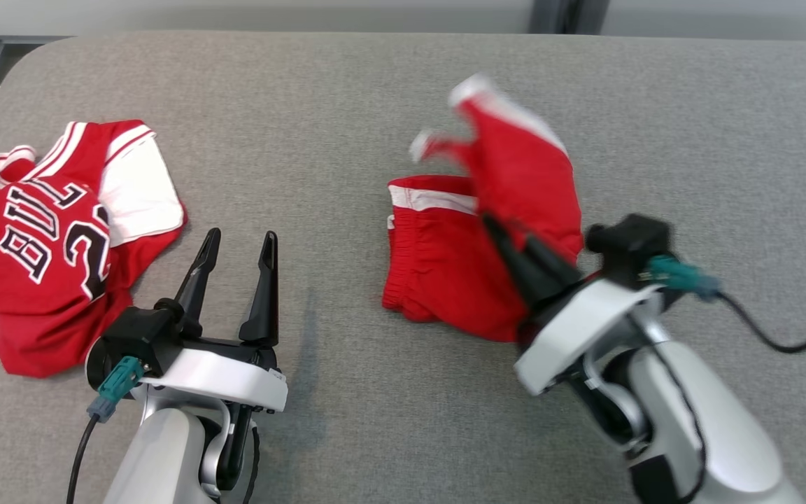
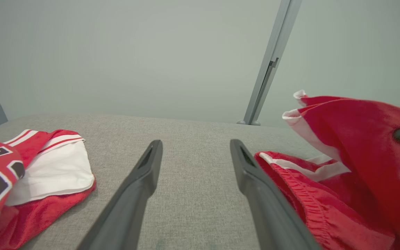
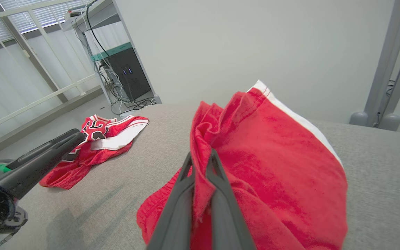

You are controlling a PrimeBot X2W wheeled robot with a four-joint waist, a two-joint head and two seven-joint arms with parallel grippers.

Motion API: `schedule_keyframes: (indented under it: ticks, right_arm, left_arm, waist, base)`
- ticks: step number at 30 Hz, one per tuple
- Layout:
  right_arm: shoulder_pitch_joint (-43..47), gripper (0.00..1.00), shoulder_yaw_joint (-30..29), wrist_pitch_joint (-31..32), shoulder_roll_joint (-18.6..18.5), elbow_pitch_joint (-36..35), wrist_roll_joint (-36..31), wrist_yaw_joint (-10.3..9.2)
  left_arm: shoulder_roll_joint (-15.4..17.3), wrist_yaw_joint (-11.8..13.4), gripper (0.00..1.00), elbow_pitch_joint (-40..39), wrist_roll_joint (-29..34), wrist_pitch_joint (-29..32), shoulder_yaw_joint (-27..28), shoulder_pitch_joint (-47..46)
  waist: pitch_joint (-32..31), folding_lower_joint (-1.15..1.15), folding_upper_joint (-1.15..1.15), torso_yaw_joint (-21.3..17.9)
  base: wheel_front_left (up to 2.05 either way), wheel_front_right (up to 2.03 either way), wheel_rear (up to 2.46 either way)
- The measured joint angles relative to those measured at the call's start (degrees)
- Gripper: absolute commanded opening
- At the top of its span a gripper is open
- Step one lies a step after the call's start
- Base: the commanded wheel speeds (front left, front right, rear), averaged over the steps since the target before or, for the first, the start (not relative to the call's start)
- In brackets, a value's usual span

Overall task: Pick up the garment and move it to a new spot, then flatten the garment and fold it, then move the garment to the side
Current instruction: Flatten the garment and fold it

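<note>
One thin pinch of the red shorts (image 1: 445, 280) is all your right end effector (image 3: 200, 159), fingers pressed together, holds, so it may slip mid-lift; your left end effector (image 1: 242, 238) gapes empty.

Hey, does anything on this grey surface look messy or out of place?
Nothing looks damaged or spilled. The jersey lies crumpled at the left, its lettering folded over. The shorts are half lifted and bunched, with one leg pinched by the right gripper.
</note>
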Motion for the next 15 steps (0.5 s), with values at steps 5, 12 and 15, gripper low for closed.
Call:
schedule_keyframes:
  ticks: [5, 12, 15]
  right_arm:
    - [-1.04, 0.00, 6.48, 0.82, 2.21, 5.83, 2.01, 0.00]
    - [-1.70, 0.00, 11.73, -1.21, 2.94, 13.41, 4.37, 0.00]
    - [-2.36, 1.00, 13.37, -2.98, 2.99, 14.72, 4.70, 0.00]
  left_arm:
    - [-0.13, 0.04, 1.00, 0.01, -0.45, 0.00, -0.63, -0.01]
    - [-0.24, 0.33, 1.00, -0.07, -0.80, 0.00, -0.98, -0.02]
    - [-0.26, 0.49, 1.00, -0.07, -0.80, 0.00, -0.91, -0.03]
  waist:
    - [0.07, 0.00, 0.00, 1.64]
    - [0.86, 0.00, 0.00, 2.33]
    - [1.02, 0.00, 0.00, 1.92]
  base:
    - [0.00, 0.00, 0.00]
    - [0.00, 0.00, 0.00]
    - [0.00, 0.00, 0.00]
